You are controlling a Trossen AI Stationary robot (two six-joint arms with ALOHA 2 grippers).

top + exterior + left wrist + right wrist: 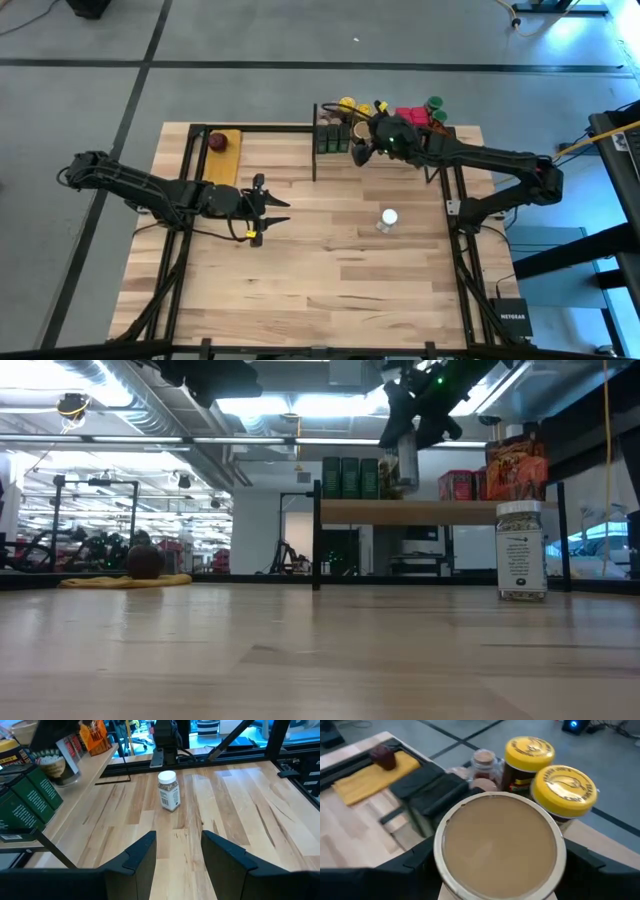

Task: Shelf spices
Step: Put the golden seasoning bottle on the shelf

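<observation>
Currently the right gripper (500, 857) holds a tan-lidded jar (499, 842), fingers spread around its body, above the shelf (420, 511) beside the yellow-lidded jars (547, 772). Lower it straight (keep it upright) into the free spot near the dark tins (350, 477), then release. The left gripper (177, 852) waits over the surface (330, 260), fingers apart and empty, facing the white-lidded jar (168, 791).

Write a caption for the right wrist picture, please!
Right gripper holding a tan-lidded jar above the shelf, beside two yellow-lidded jars.
</observation>
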